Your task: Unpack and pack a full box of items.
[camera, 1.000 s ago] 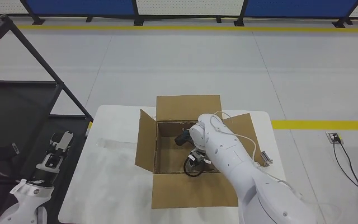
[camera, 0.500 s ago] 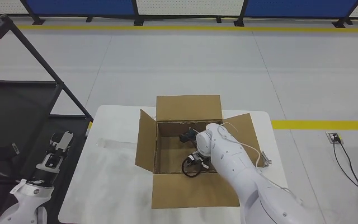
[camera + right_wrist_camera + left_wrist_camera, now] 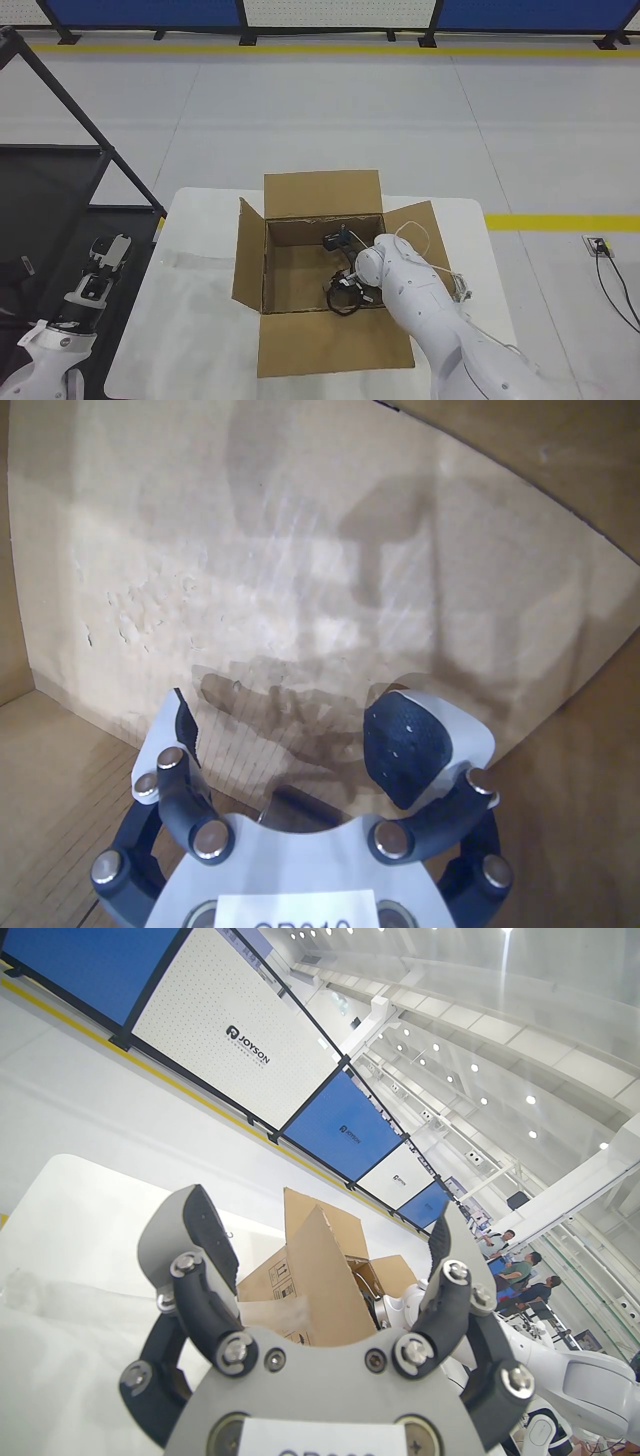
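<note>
While the left hand (image 3: 320,1213) hangs off the left edge of the white counter (image 3: 190,330), its fingers spread with nothing between them, the brown cardboard box (image 3: 322,192) sits in the counter's middle with all four flaps folded out. Right of the box's centre, the right hand (image 3: 286,700) is down inside it, fingers apart and empty, facing a bare inner wall near the floor.
</note>
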`<action>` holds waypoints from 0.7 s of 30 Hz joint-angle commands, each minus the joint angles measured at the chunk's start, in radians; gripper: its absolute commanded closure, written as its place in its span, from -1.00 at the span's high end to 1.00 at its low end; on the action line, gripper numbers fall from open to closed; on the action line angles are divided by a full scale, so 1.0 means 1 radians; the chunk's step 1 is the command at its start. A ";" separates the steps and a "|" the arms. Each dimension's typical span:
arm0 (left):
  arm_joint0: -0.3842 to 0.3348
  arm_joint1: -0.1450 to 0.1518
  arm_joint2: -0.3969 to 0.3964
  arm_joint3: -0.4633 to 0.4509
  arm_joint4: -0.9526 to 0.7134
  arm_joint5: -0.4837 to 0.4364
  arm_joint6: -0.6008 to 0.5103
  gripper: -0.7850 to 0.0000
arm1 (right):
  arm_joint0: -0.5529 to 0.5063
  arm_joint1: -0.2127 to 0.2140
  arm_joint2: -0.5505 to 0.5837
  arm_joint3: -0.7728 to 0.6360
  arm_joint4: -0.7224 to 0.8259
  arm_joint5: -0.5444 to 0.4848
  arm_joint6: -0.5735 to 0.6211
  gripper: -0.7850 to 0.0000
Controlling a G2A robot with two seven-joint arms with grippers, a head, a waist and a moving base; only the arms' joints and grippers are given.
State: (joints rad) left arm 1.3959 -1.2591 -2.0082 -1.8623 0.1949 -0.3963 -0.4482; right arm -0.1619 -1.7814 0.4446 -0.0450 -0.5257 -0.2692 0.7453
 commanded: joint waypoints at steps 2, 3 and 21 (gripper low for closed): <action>0.000 0.000 0.000 0.000 0.000 0.000 0.000 1.00 | 0.000 0.000 0.000 0.000 0.000 0.000 0.000 1.00; 0.000 0.000 0.000 0.000 0.000 0.000 0.000 1.00 | 0.000 0.000 0.000 0.000 0.000 0.000 0.000 1.00; 0.000 0.000 0.000 0.000 0.000 0.000 0.000 1.00 | -0.010 0.003 -0.006 -0.015 -0.016 -0.035 -0.040 1.00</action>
State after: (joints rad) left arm 1.3959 -1.2591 -2.0082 -1.8623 0.1949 -0.3963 -0.4482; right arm -0.1640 -1.7809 0.4431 -0.0479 -0.5281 -0.2717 0.7428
